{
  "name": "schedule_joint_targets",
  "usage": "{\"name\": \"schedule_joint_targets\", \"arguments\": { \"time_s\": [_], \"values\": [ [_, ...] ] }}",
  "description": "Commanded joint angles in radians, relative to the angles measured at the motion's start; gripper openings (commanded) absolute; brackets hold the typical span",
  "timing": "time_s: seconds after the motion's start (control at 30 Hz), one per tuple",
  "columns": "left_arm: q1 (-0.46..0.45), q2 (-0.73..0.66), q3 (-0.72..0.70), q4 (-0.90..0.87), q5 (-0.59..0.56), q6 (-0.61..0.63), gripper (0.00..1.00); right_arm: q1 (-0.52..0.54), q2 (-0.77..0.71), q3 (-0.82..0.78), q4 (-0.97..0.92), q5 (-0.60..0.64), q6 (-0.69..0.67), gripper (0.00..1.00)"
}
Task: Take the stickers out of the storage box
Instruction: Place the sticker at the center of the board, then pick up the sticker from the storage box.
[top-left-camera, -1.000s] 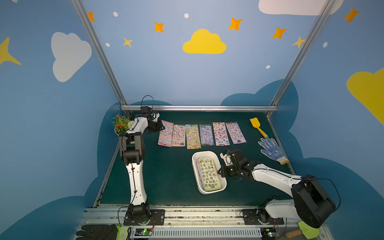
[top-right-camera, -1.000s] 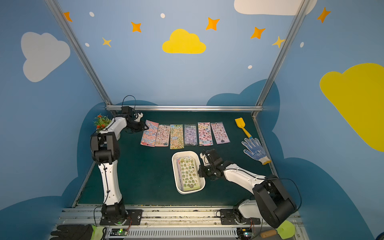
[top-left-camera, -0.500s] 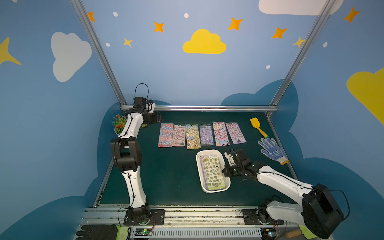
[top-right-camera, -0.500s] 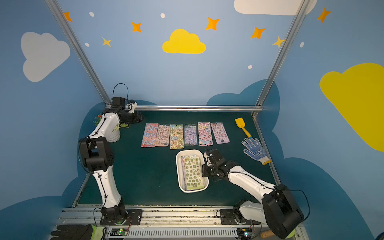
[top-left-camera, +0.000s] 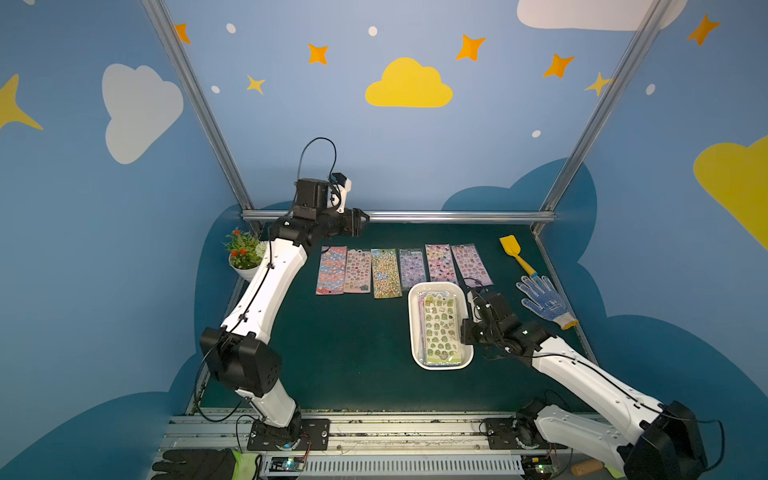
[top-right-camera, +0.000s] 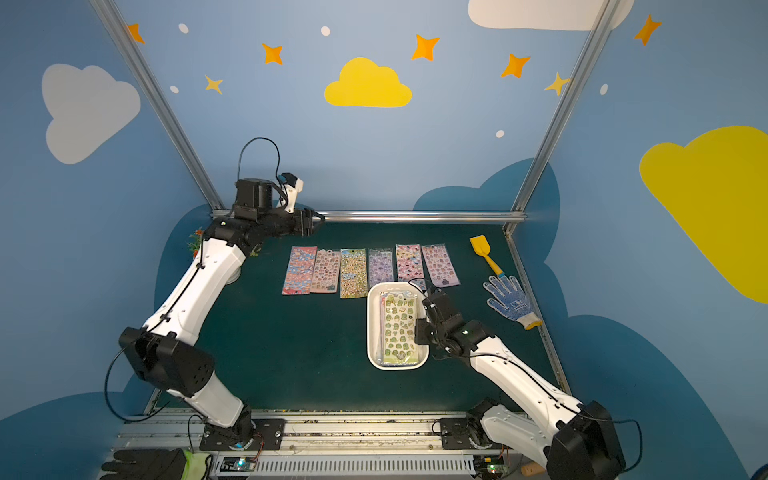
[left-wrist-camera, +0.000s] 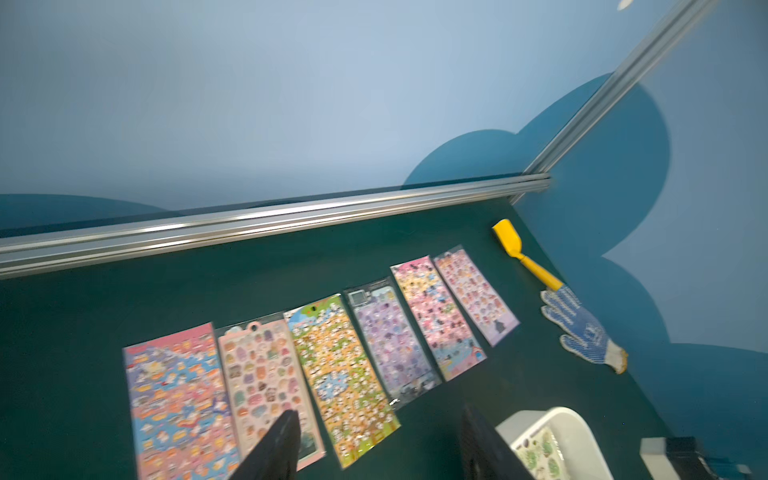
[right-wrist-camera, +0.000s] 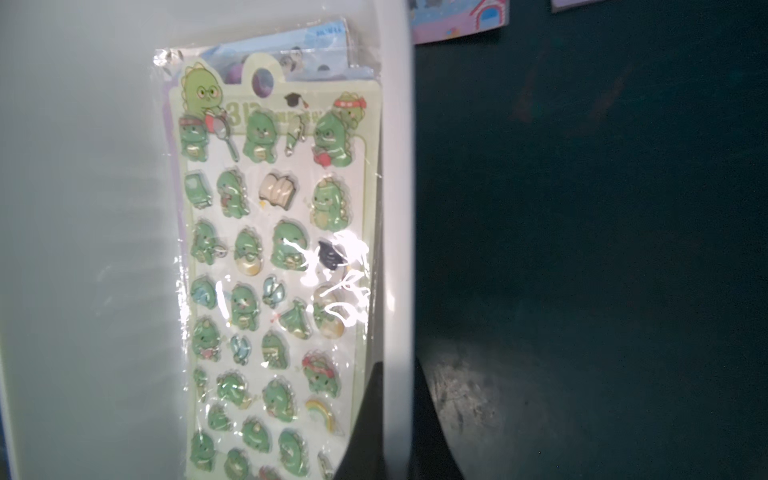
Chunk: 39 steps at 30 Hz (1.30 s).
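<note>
Midway. Clamping box (top-left-camera: 415, 328) rim at 3 o'clock with right end effector (right-wrist-camera: 397, 374); hovering left end effector (left-wrist-camera: 378, 419), spread and empty, well off box's 11 o'clock. Next: reaching into box for stickers (top-left-camera: 440, 328) stacked there, pinching top sheet's edge.

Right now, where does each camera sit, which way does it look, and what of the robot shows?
Top views: high above the front edge, looking down on the table; left arm and right arm show whole.
Left wrist: by the back rail, looking across six laid-out stickers; the open left gripper and part of the right gripper show.
Right wrist: close beside the storage box, looking along its rim at a green dinosaur sheet; the right gripper pinches that rim.
Shared: both wrist views catch the storage box.
</note>
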Motion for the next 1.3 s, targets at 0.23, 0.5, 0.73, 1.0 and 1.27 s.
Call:
{"name": "schedule_joint_targets", "arguments": {
  "time_s": [0.23, 0.5, 0.73, 1.0, 1.27],
  "values": [
    [-0.437, -0.215, -0.381, 0.054, -0.308, -0.238, 0.54, -0.037, -0.030, -0.005, -0.041, 0.062, 0.030, 0.00],
    [-0.668, -0.036, -0.420, 0.106, -0.422, -0.390, 0.53, -0.047, 0.009, -0.040, 0.012, 0.027, 0.046, 0.00],
    [-0.690, 0.184, -0.292, 0.074, -0.421, -0.387, 0.59, -0.054, 0.018, -0.082, 0.055, 0.009, 0.047, 0.00],
    [-0.711, 0.354, -0.150, 0.012, -0.464, -0.417, 0.59, -0.057, 0.025, -0.101, 0.092, -0.016, 0.042, 0.00],
    [-0.710, 0.454, -0.085, -0.019, -0.479, -0.419, 0.64, -0.061, 0.024, -0.114, 0.106, -0.033, 0.035, 0.00]
  ]
}}
